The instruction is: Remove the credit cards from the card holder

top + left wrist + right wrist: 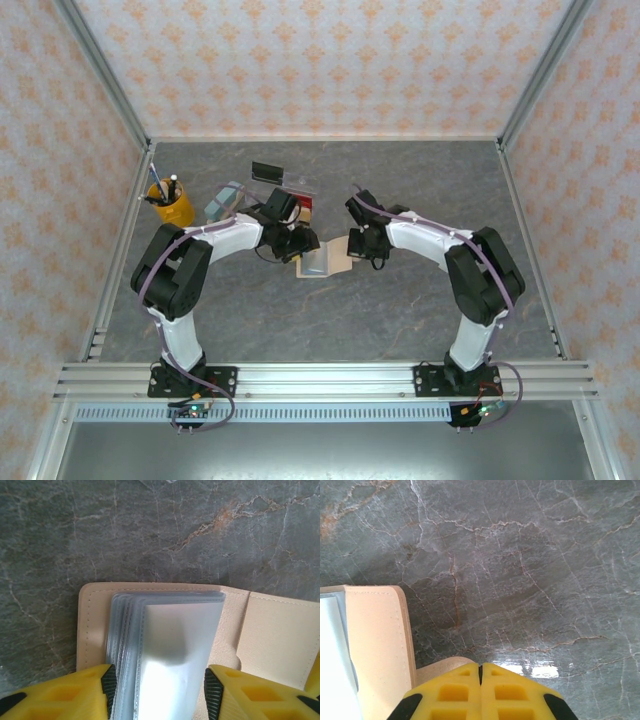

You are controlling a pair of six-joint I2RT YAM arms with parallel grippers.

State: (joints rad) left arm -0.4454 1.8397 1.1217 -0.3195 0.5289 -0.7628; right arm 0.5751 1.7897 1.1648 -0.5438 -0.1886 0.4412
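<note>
The card holder (280,635) lies open on the grey marble table, its tan inside facing up. A stack of blue-grey plastic sleeves (175,640) lies on its left half; I cannot make out the credit cards inside them. My left gripper (160,685) straddles the stack from above, and its black pads (109,685) stand on either side of the sleeves, with a gap at the right edge. From above, the left gripper (298,248) sits at the holder's (338,264) left end. My right gripper (480,667) is shut, its tips resting on the holder's small tan tab (437,666) at the right end.
A yellow cup of pens (172,205) stands at the back left. A blue-grey block (225,203) and a clear plastic tray (298,188) with a dark card-like item (266,171) sit just behind the left arm. Metal frame posts line the table's sides.
</note>
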